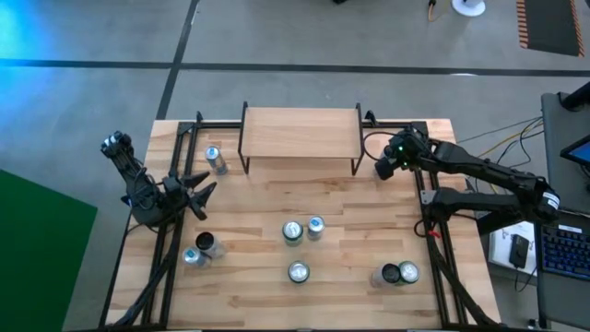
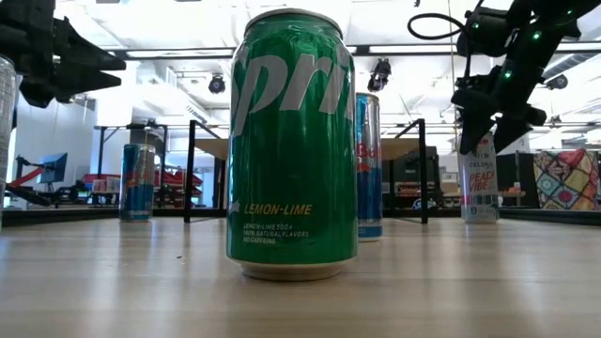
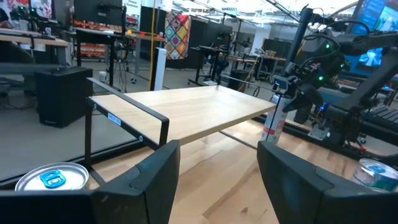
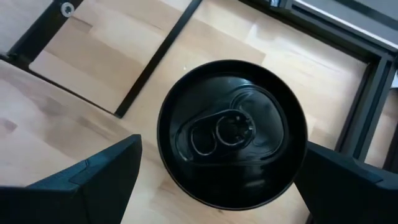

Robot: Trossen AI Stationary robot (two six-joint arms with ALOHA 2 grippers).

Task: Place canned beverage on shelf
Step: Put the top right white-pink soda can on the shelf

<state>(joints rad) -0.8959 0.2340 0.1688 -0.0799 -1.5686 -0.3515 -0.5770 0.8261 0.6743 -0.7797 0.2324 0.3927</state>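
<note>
Nearest me a green soda can [image 2: 292, 145] fills the low view; beyond, my right gripper [image 4: 217, 163], fingers spread wide, hangs straddling a black-topped can [image 4: 232, 132] beside the empty shelf [image 1: 300, 132], seemingly poised to grasp, left gripper [image 1: 195, 191] half-spread, idle

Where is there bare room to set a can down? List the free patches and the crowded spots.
The shelf top is bare from end to end. The table is also free between the shelf's legs and the middle cans. It is crowded beside the shelf's right end, where the open right claw straddles a black-topped can, and at both front corners.
</note>
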